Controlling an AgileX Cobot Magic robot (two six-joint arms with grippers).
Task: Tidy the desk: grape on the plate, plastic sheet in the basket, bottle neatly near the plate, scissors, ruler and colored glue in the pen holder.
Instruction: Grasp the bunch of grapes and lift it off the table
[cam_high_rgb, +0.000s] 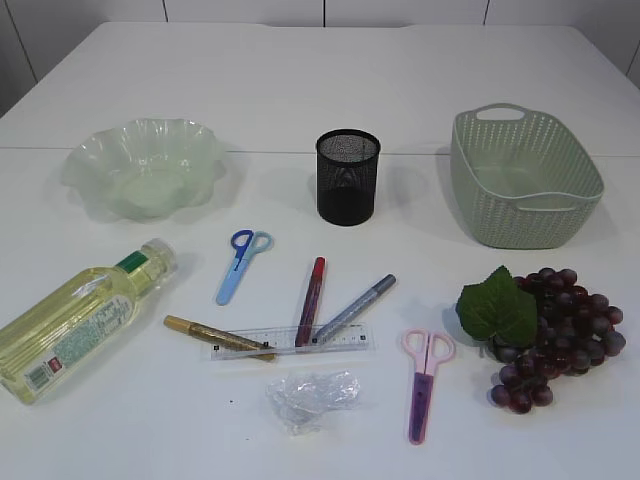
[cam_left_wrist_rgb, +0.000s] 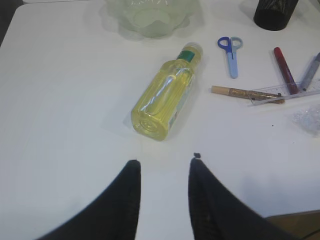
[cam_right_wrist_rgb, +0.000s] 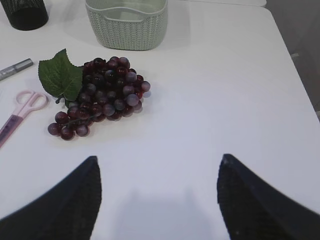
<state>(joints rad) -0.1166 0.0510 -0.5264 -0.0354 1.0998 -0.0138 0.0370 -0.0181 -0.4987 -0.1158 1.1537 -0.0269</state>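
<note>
A dark grape (cam_high_rgb: 560, 335) bunch with a green leaf lies front right, ahead of my open, empty right gripper (cam_right_wrist_rgb: 159, 159). The yellow bottle (cam_left_wrist_rgb: 165, 97) lies on its side just beyond my open, empty left gripper (cam_left_wrist_rgb: 165, 162). Mid-table lie blue scissors (cam_high_rgb: 243, 262), pink scissors (cam_high_rgb: 425, 380), a clear ruler (cam_high_rgb: 290, 342), and red (cam_high_rgb: 311, 300), silver (cam_high_rgb: 355, 308) and gold (cam_high_rgb: 215, 337) glue pens. The crumpled plastic sheet (cam_high_rgb: 312, 398) sits in front of the ruler. The green plate (cam_high_rgb: 145, 165), black pen holder (cam_high_rgb: 348, 175) and green basket (cam_high_rgb: 525, 180) stand behind.
The white table's right edge (cam_right_wrist_rgb: 295, 55) runs well to the right of the grape. Its front edge (cam_left_wrist_rgb: 295, 212) shows near my left gripper. Neither arm shows in the exterior view.
</note>
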